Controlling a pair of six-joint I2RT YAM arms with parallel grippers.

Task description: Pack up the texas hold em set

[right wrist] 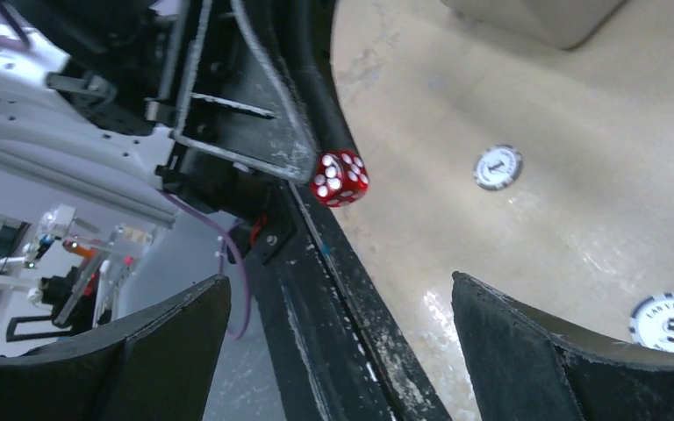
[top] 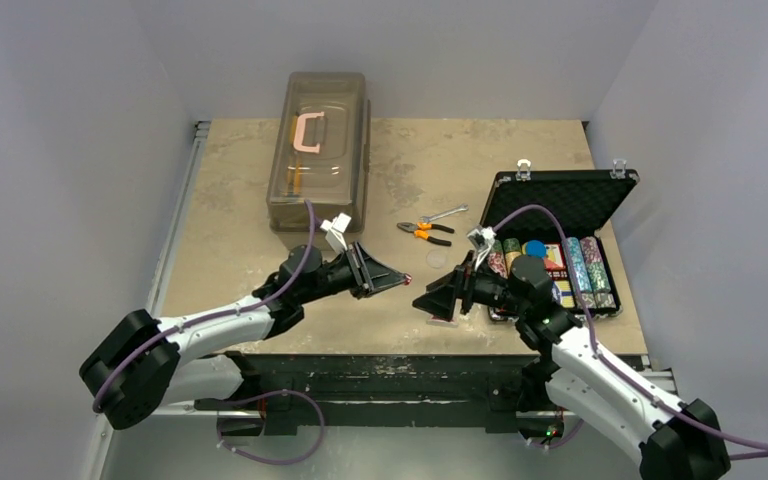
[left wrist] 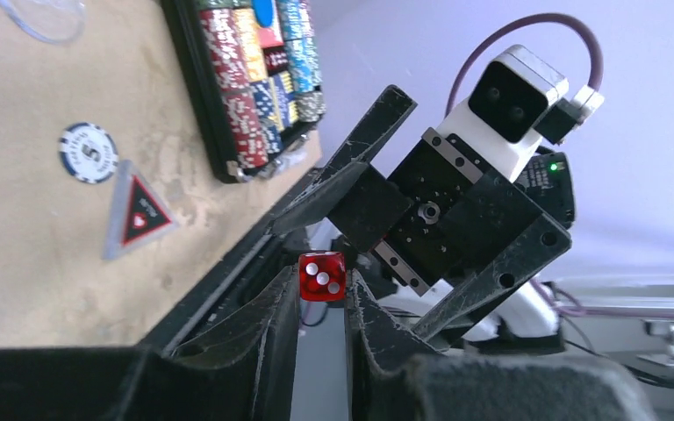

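A small red die point(left wrist: 321, 276) is pinched between the fingertips of my left gripper point(left wrist: 322, 291), held in the air over the table's front edge. From above, the die point(top: 408, 277) shows at the tip of the left gripper point(top: 396, 277). My right gripper point(top: 432, 304) faces it from a short way off, jaws wide apart and empty. In the right wrist view the die point(right wrist: 339, 177) hangs ahead of the open right gripper point(right wrist: 338, 281). The black case point(top: 563, 196) lies open at the right with rows of chips point(top: 590, 268) inside.
A "5" chip point(left wrist: 88, 152) and a red triangle token point(left wrist: 138, 215) lie loose on the table by the case. Another chip marked "1" point(right wrist: 498, 167) lies further in. Orange-handled pliers point(top: 425, 232), a wrench point(top: 446, 213) and a translucent brown box point(top: 318, 150) sit behind.
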